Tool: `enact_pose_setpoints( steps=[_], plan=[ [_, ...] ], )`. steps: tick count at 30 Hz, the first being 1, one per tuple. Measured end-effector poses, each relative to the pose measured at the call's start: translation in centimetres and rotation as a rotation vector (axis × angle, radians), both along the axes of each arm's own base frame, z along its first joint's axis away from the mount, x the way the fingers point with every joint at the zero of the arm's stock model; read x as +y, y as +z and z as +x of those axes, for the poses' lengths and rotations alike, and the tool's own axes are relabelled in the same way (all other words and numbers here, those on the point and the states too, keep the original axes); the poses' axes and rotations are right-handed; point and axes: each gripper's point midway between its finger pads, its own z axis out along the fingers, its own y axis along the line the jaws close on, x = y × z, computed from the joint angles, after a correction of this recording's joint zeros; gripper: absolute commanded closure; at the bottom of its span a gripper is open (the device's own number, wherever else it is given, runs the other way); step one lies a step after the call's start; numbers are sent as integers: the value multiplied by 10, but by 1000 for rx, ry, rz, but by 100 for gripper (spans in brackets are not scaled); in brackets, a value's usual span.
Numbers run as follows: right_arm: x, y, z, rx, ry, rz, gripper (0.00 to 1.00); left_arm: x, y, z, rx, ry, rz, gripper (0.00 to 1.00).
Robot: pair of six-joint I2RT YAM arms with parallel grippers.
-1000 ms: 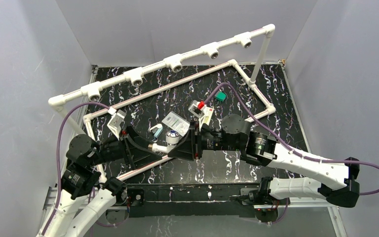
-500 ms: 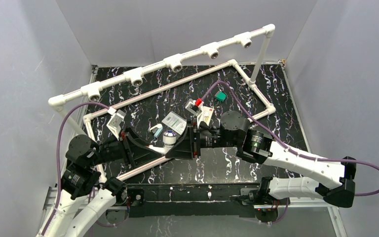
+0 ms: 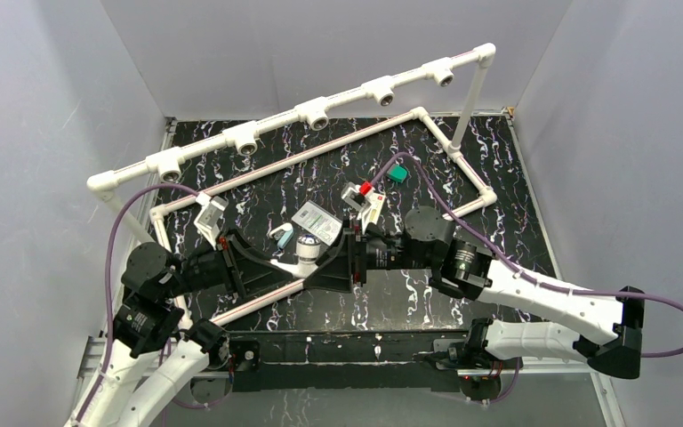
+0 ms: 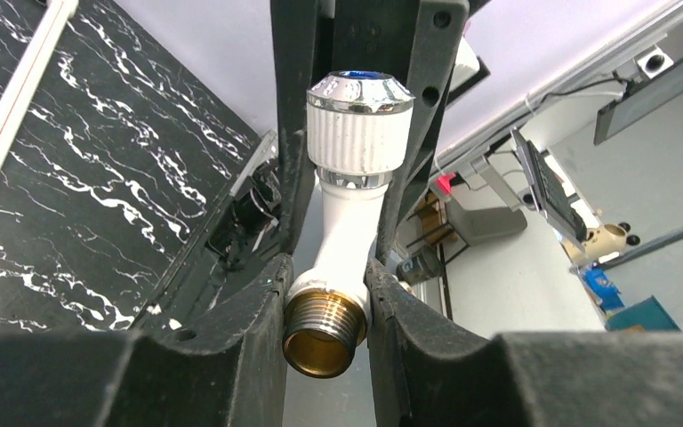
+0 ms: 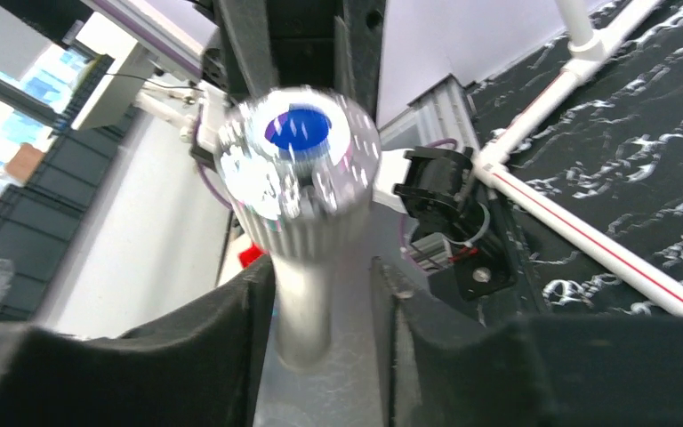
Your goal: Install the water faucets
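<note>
A white water faucet (image 3: 305,252) with a chrome knob and blue centre hangs above the mat between my two grippers. My left gripper (image 3: 271,267) is shut on it: in the left wrist view both fingers press the white neck just above the brass thread of the faucet (image 4: 349,213), with the left gripper (image 4: 325,289) at the bottom of the frame. My right gripper (image 3: 327,258) faces it from the other side. In the right wrist view the spout of the faucet (image 5: 301,169) stands between the jaws of my right gripper (image 5: 320,285), against the left finger, with a gap to the right finger.
The raised white pipe rail (image 3: 276,123) with several tee sockets runs along the back. A white pipe frame (image 3: 338,142) lies on the black marbled mat. Loose packets and fittings lie near the middle: a green one (image 3: 397,173), a bag (image 3: 315,219).
My left gripper has closed onto the faucet's threaded neck. My right gripper's jaws have loosened from the spout.
</note>
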Motion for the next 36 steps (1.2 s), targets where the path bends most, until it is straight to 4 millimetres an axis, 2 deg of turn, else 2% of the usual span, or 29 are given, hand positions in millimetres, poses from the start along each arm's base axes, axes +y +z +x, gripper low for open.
enact_pose_setpoints(
  steps=[2, 4, 11, 21, 25, 36],
  plan=[
    [-5, -7, 1, 10, -15, -6, 34, 0, 1, 1, 7, 9, -11, 100],
    [-8, -12, 2, 16, -29, -7, 31, 0, 5, 4, 8, 25, -29, 100],
    [-15, -10, 8, 1, -78, 45, 29, 1, 4, 10, 43, 62, -72, 100],
    [-17, 15, 15, -9, -129, 163, 35, 0, 3, 20, 75, 100, -100, 100],
    [-14, 16, 19, -7, -140, 173, 39, -1, -3, 24, 105, 109, -102, 100],
    [-8, 13, 23, -6, -151, 171, 53, -1, -1, 25, 114, 115, -117, 100]
  ],
)
